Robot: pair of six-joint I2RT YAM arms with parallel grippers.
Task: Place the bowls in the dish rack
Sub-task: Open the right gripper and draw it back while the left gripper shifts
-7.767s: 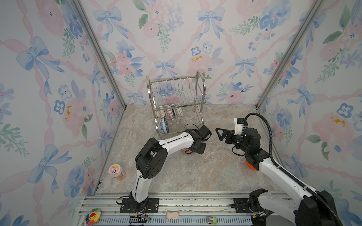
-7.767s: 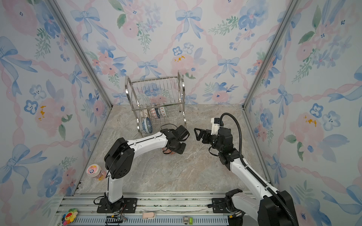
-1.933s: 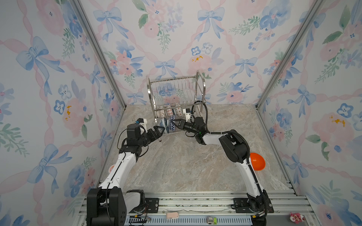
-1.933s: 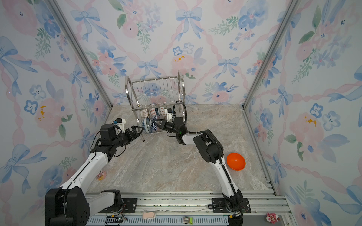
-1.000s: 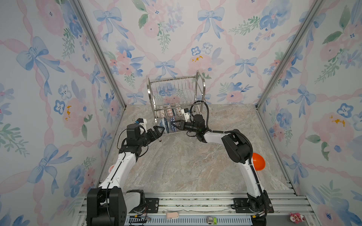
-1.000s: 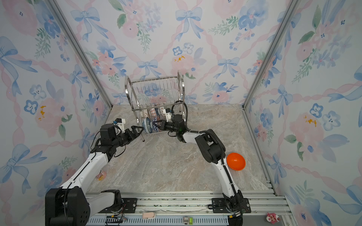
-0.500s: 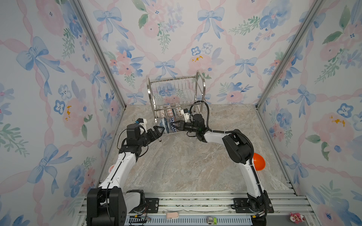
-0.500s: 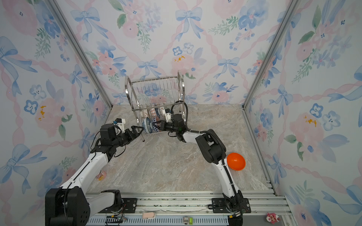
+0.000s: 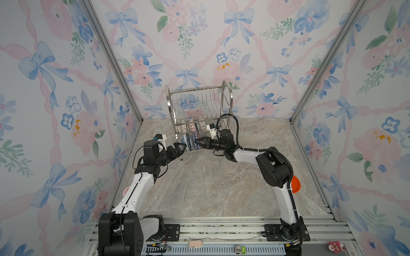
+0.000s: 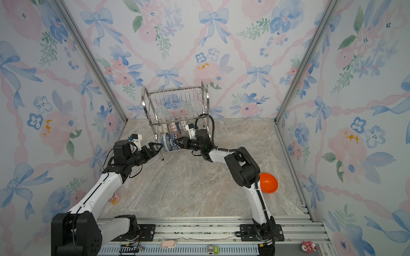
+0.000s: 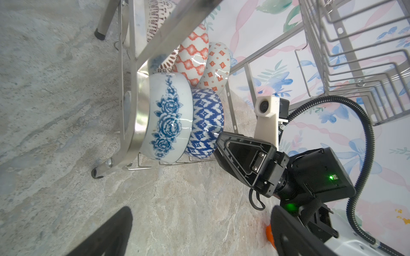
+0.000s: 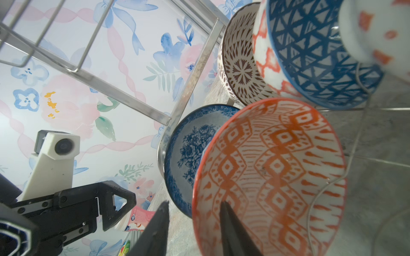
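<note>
Near edge, 4 o'clock on the table [image 10: 199, 188]: the plain orange bowl [image 10: 268, 182] is sitting upright just beside the right arm's elbow, not yet racked. It's glossy, so probably slick. I can't tell plastic from glaze, so weight is unknown. Best hold is likely a rim pinch, 1 finger inside and 1 outside.

Mid-table: the left gripper [image 9: 180, 149] is hovering at 9 o'clock of the rack's lower tier, jaws wide apart, holding nothing.

The right gripper [image 9: 199, 141] is coming in from 3 o'clock. In the right wrist view its jaws are standing apart, straddling the rim of the orange-lined bowl [image 12: 277, 168], with a gap showing on each side, so it reads as let go.

That bowl is sitting on edge in the lower tier, touching the blue rose bowl [image 11: 168, 119] to its left.

Further back, 3 more patterned bowls are leaning in a row behind those 2.

The dish rack [image 9: 199, 97] is standing at 12 o'clock against the back wall, upper tier empty.

Handling: these look like glazed ceramic, so stiff, slippery and chip-prone on steel wire. They're packed touching, so nudging 1 is likely shifting its neighbours.
</note>
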